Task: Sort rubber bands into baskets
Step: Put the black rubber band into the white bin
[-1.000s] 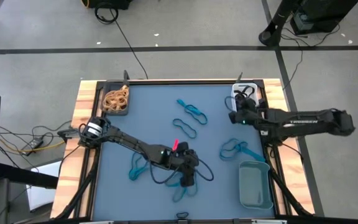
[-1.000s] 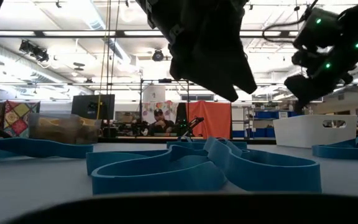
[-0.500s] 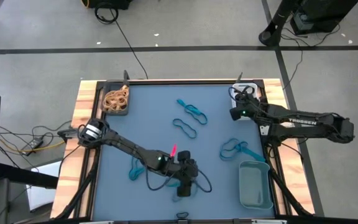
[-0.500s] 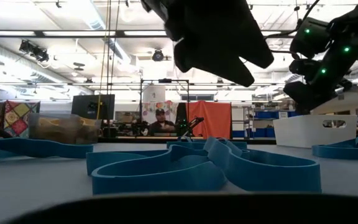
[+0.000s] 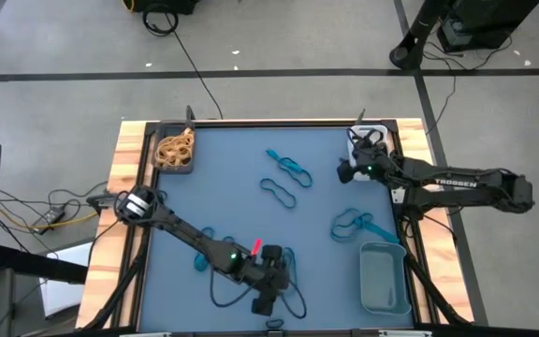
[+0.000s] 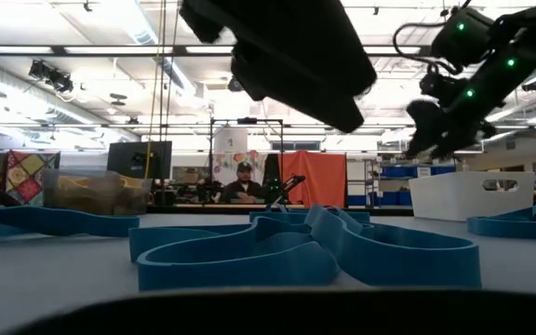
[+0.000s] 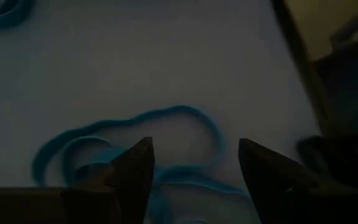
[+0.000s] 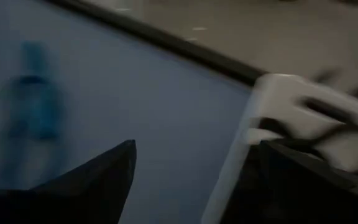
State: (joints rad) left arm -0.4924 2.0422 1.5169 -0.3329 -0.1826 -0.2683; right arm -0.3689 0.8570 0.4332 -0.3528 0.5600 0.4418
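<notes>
The left gripper (image 7: 194, 177) hangs part open right over a thin blue rubber band (image 7: 129, 140) on the counter (image 5: 241, 159). The right gripper (image 5: 344, 171), open and empty, is beside the small white basket (image 5: 361, 142).

The table (image 5: 241, 159) has a blue top with a wooden frame. Beyond its far edge a black cable (image 5: 190, 58) snakes across the grey floor. Past the table sits a person (image 6: 243, 184), beside an orange screen (image 6: 314, 179), with a patterned quilt (image 6: 24, 177) farther off.
</notes>
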